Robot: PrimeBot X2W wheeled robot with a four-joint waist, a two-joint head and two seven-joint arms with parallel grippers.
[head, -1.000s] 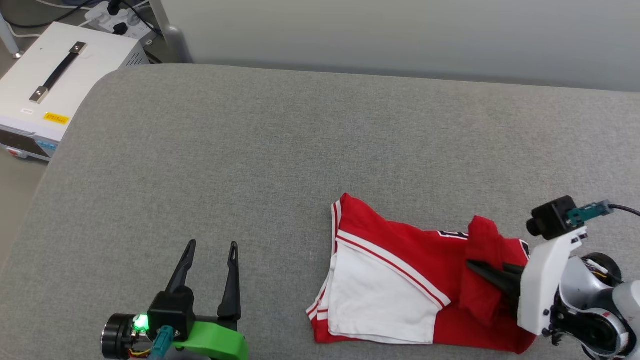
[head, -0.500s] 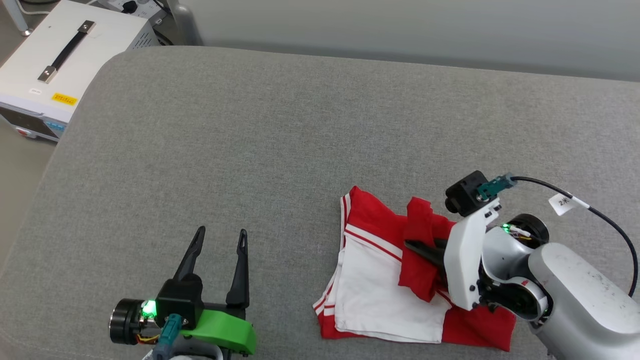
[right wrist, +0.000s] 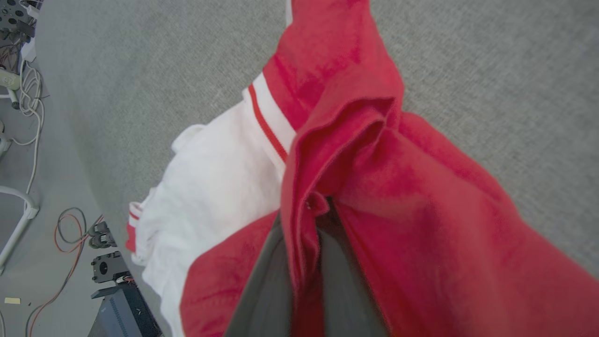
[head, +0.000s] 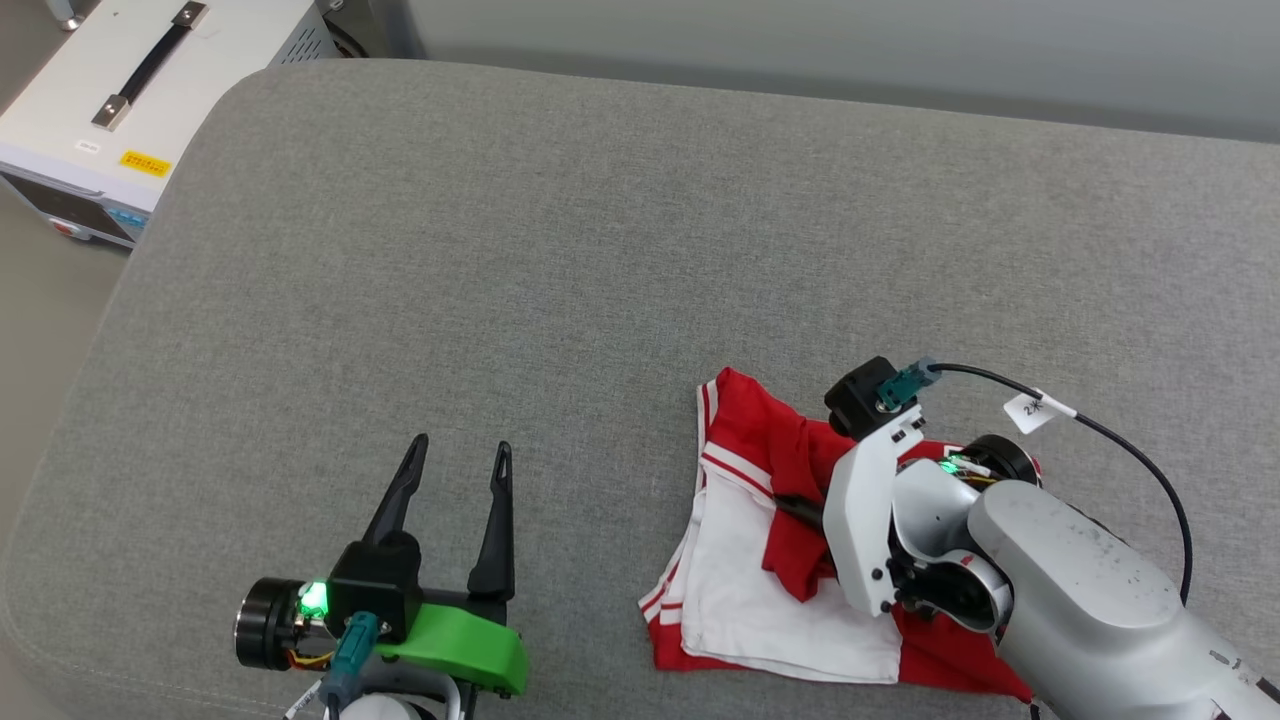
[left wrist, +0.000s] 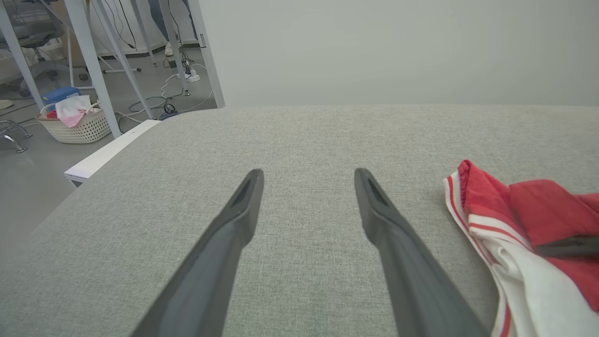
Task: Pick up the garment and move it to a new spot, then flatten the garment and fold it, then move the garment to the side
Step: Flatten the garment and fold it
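Note:
The garment (head: 755, 455), a red jersey with a white sleeve and striped trim, lies bunched on the grey padded table (head: 600, 250) at the near right. My right gripper (head: 792, 506) is shut on a raised red fold of it, held over the white sleeve. In the right wrist view the red cloth (right wrist: 374, 164) drapes over the right gripper (right wrist: 311, 210), pinched between the two fingers. My left gripper (head: 458, 450) stands open above bare table, left of the garment. In the left wrist view the left gripper (left wrist: 309, 175) holds nothing, and the garment (left wrist: 514, 215) lies to its right.
A white equipment box (head: 100, 90) with a black handle stands off the table's far left corner. The table's rounded left edge drops to the floor, where a wicker basket (left wrist: 75, 124) and metal frame legs stand. A black cable (head: 1130, 440) loops from my right wrist.
My right gripper has carried the red fold leftwards across the garment, over the white sleeve. The head camera has shifted. The left gripper stays open and still.

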